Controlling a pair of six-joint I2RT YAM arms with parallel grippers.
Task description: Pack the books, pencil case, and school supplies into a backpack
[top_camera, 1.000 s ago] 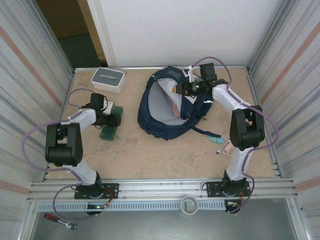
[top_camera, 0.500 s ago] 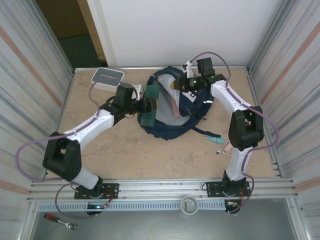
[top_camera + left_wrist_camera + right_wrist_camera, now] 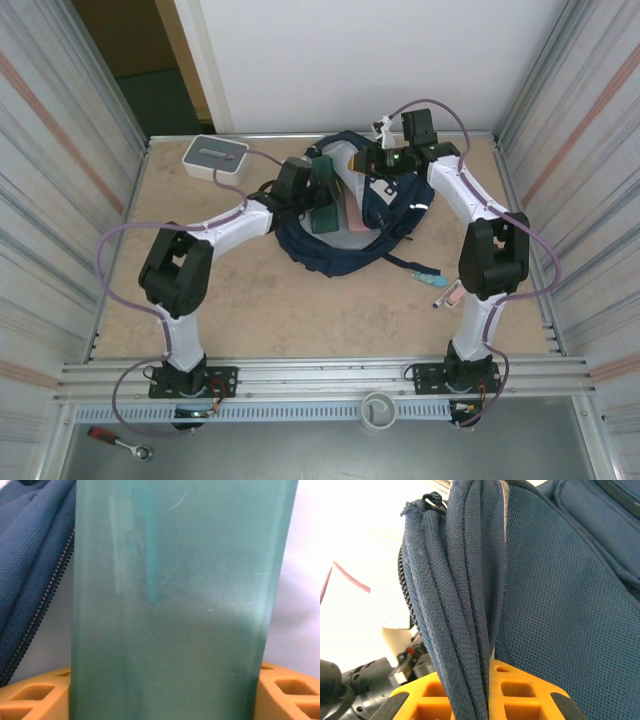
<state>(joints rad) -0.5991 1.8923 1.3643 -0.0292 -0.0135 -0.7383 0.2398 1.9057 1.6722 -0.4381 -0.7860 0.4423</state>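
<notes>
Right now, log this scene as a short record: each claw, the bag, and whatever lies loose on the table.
left claw: shut on the green pencil case, over the backpack's mouth
right claw: pinching the backpack by its rim, mouth held open
loose on table: teal marker and pink pen, right of the backpack
far left corner: white box

We look down from high behind the near edge onto the whole table [image 3: 300, 310]. Our left wrist view presses close against a green case [image 3: 175, 605], our right wrist view against gathered fabric of the backpack [image 3: 470, 580]. All three views share the backpack's opening.
</notes>
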